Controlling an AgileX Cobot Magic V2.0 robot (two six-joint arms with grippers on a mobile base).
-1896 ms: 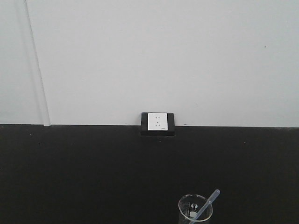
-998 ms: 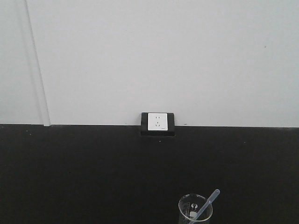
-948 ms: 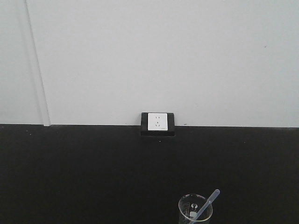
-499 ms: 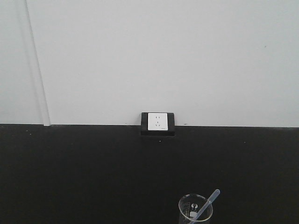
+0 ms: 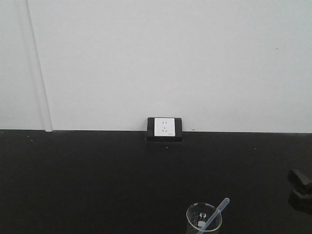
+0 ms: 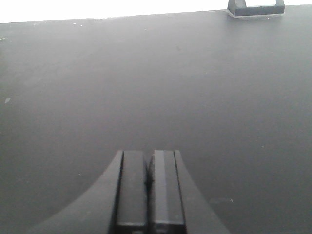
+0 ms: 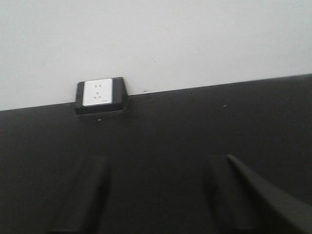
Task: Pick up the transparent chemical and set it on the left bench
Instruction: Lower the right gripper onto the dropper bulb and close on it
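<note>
left tool [image 6: 148, 155] pressed together, empty | right tool [image 7: 157, 163] spread wide, empty

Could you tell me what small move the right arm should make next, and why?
Probably ease the right gripper leftward toward the transparent chemical. That gripper sits at the front view's right edge, its jaws wide open with nothing between them. The transparent chemical leans in the beaker, its upper end above the rim and tilted toward that side. The left gripper is shut.
</note>
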